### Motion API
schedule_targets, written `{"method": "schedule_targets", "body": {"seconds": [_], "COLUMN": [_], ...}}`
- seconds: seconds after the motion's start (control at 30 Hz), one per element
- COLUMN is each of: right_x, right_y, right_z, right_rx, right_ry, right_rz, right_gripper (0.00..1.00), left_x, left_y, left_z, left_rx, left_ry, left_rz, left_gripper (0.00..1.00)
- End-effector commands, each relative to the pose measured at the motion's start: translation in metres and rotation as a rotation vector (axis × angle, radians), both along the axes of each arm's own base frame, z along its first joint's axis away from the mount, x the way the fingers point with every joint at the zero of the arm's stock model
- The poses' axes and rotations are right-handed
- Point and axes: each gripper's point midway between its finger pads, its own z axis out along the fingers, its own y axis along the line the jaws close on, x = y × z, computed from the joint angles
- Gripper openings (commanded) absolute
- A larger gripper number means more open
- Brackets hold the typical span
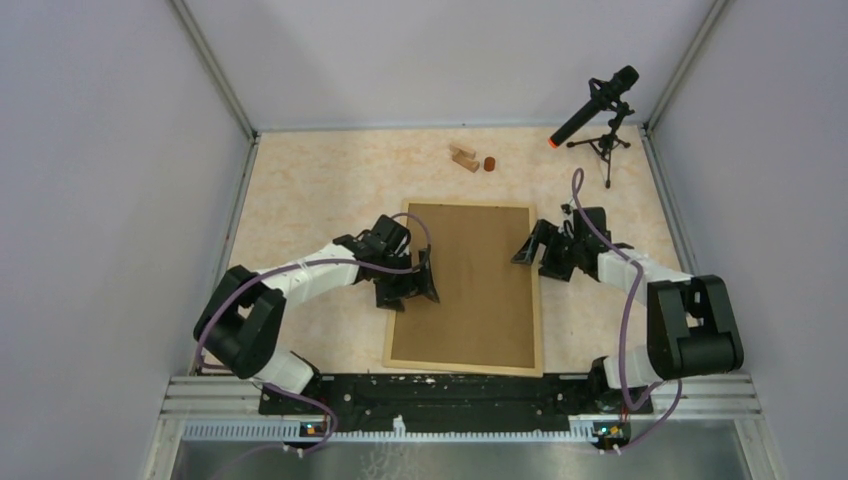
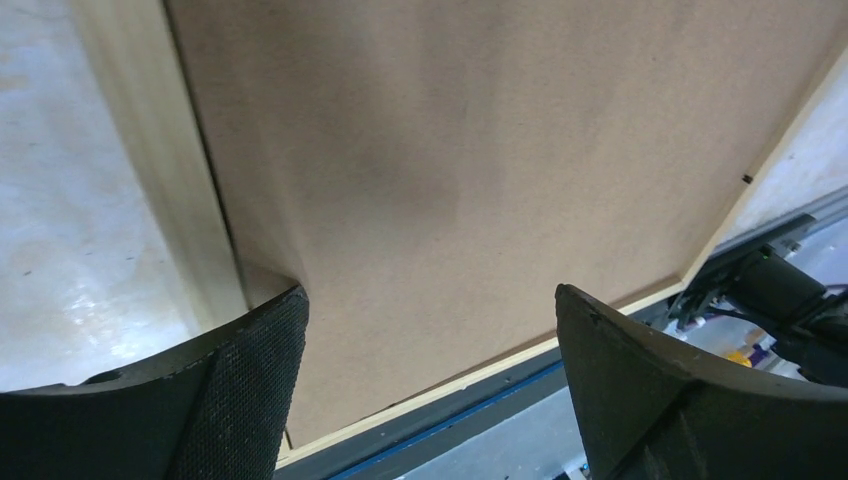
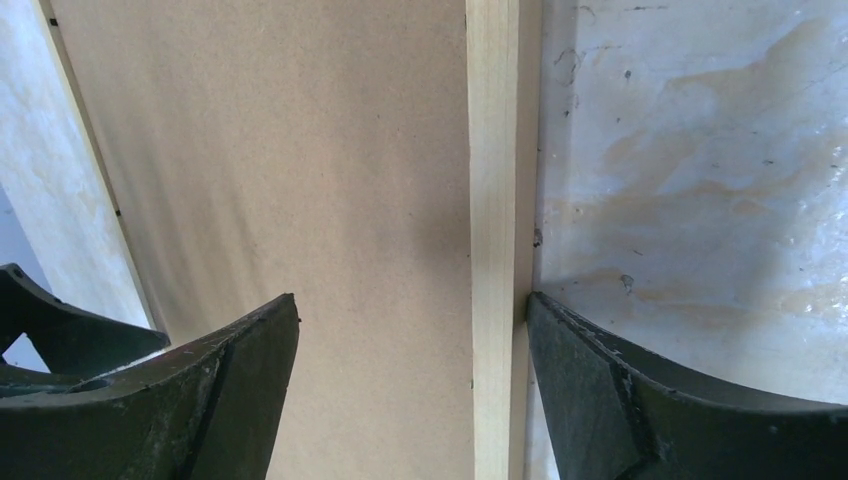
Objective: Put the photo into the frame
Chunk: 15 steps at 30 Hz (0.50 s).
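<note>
Brown backing of the frame [image 1: 465,290] facing up on the bench [image 1: 320,190], left claw [image 2: 430,295] gaping wide at its left rail, right claw [image 3: 410,300] also spread wide, straddling the right rail

Both arms look like the same build, the left arm [image 1: 300,280] and right arm [image 1: 640,268]: chunky black joint housings with white shells in between, plus a purple cable [image 1: 577,190] looping along each one. The left gripper [image 1: 412,286] and right gripper [image 1: 535,250] are all black, with curved fingers [image 2: 245,395] and fine mesh-textured inner pads.
</note>
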Motion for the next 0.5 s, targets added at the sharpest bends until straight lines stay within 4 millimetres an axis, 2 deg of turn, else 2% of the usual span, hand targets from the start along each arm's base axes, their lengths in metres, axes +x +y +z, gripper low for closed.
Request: {"method": "schedule_targets", "body": {"seconds": [0.0,0.13,0.3,0.47], "right_x": [-0.044,-0.043,-0.039,-0.037], "right_y": [0.01,0.009,0.005,0.005], "right_z": [-0.024,-0.025,-0.026,-0.028], "right_rx": [0.034,0.025,-0.002,-0.008], "right_ry": [0.163,0.161,0.155,0.161], "right_rz": [0.023,0.027,0.022,0.026], "right_gripper": [0.83,0.83,0.83,0.83], "left_x": [-0.001,0.004,0.017,-0.004], "left_y": [-0.01,-0.009,0.019,0.028], "left_z": [-0.008,-0.003,0.018,0.024], "left_rx": [-0.038,-0.031,0.118,0.124], "left_ry": [0.027,-0.003,-0.105,-0.039], "left_rz": [-0.019,-0.027,0.003,0.031], "left_gripper": [0.97,0.96,0.99,0.99]}}
